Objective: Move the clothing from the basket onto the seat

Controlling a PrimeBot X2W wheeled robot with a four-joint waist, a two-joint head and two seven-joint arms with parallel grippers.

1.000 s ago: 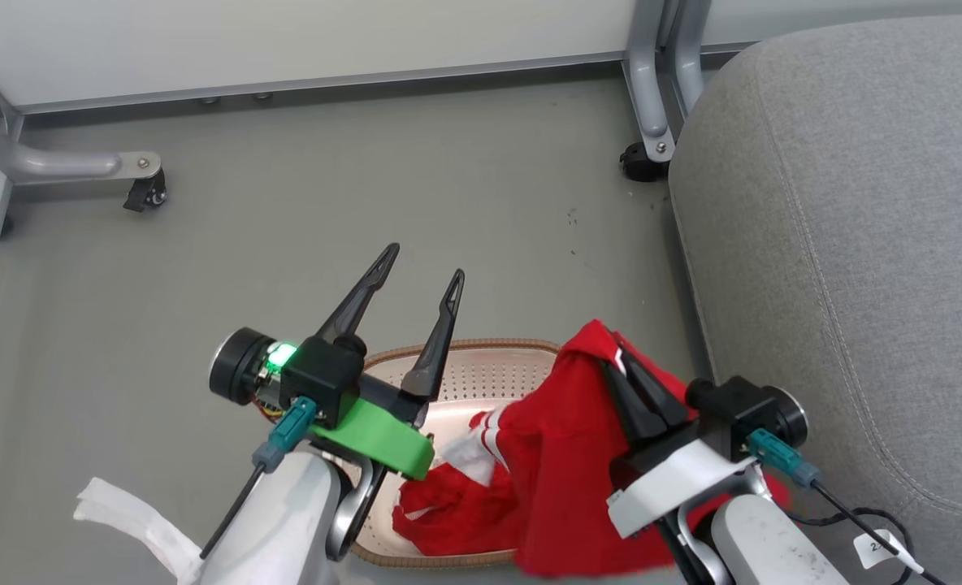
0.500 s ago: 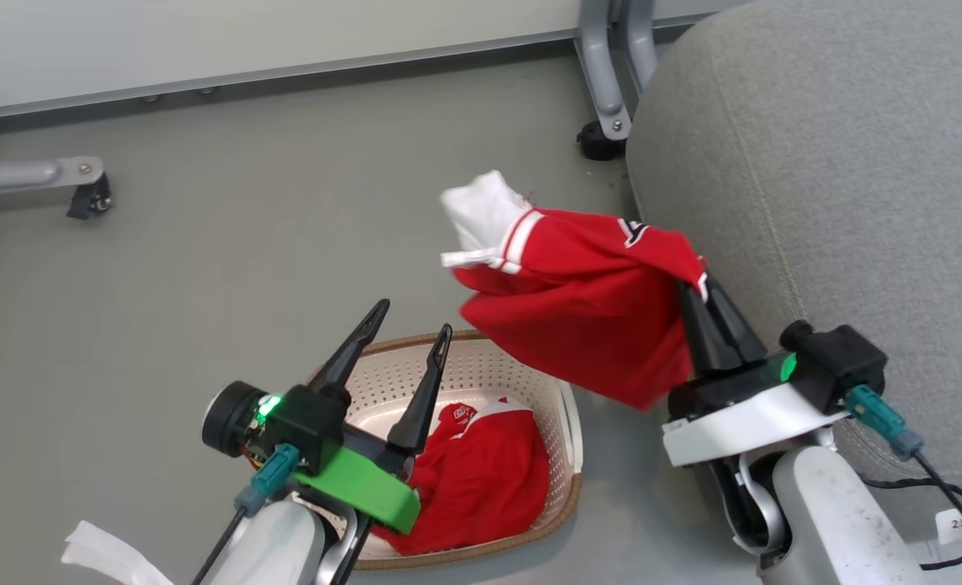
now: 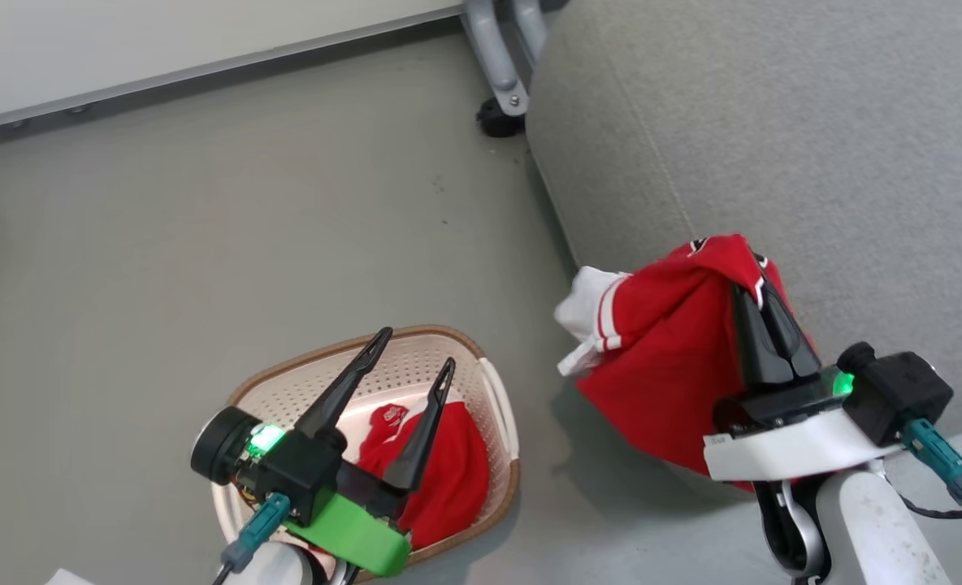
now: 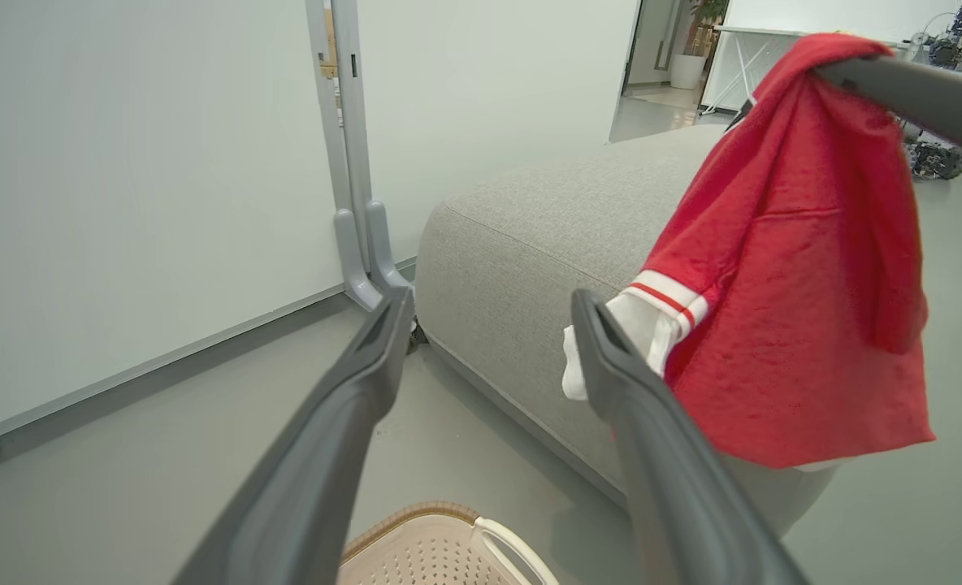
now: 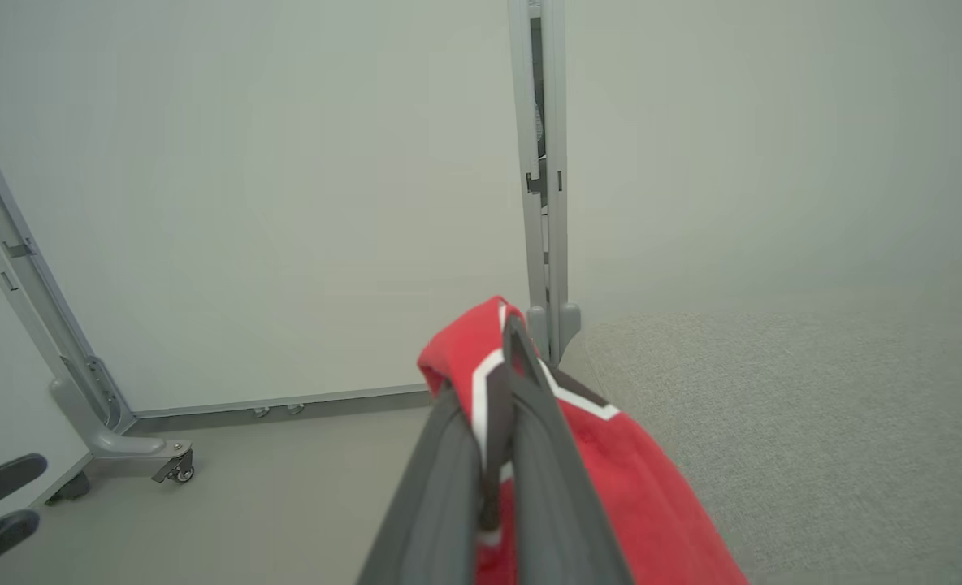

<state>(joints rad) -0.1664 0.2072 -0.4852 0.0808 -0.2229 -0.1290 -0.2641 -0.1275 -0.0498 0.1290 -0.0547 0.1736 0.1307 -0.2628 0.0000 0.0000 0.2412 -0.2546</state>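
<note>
Head view looks down; both wrist views share the seat.

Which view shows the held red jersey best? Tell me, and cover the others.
The left wrist view: the jersey hangs side-on, full drape and white-striped sleeve visible. The head view looks down on it, partly hidden by the right hand. The right wrist view shows the pinched fold close up.

seat cut off, basket partly hidden

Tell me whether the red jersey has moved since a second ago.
Yes. The jersey hung over the basket; now, held by the right gripper, it has swung clear of it, over to the seat's edge.
</note>
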